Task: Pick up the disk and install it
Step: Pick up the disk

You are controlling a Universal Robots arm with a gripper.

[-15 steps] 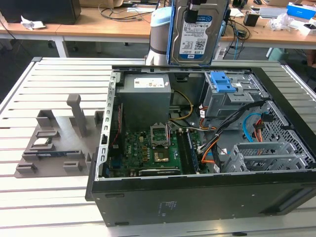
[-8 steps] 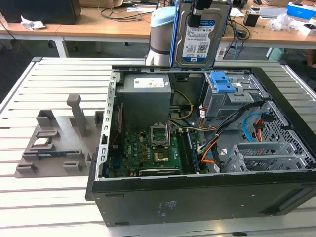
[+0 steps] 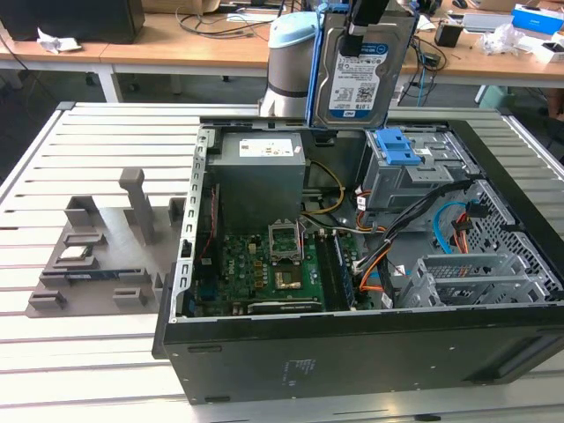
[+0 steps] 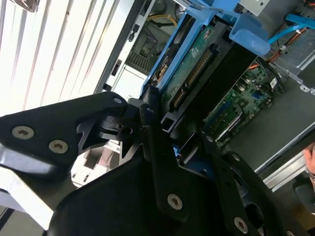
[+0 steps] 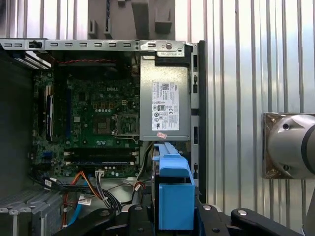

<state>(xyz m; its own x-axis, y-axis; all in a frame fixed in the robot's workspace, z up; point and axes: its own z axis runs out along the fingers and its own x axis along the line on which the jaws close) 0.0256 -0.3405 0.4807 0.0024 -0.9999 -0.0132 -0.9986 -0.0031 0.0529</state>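
the jaws grip the top edge of the disk [image 3: 359, 75], holding it upright above the open computer case [image 3: 352, 352], at 12 o'clock in the exterior view.

Open computer case [image 5: 98, 45] seen from above: green circuit board [image 5: 88, 123] beside a grey power-supply box [image 5: 165, 105], and a blue-framed disk [image 5: 174, 194] clamped edge-on in the black gripper [image 5: 174, 215].

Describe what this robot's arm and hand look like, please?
The arm is a silvery-grey cylinder with a pale blue cap on its joint. The gripper is matte black, built of angular linked bars fastened with small silver screws.
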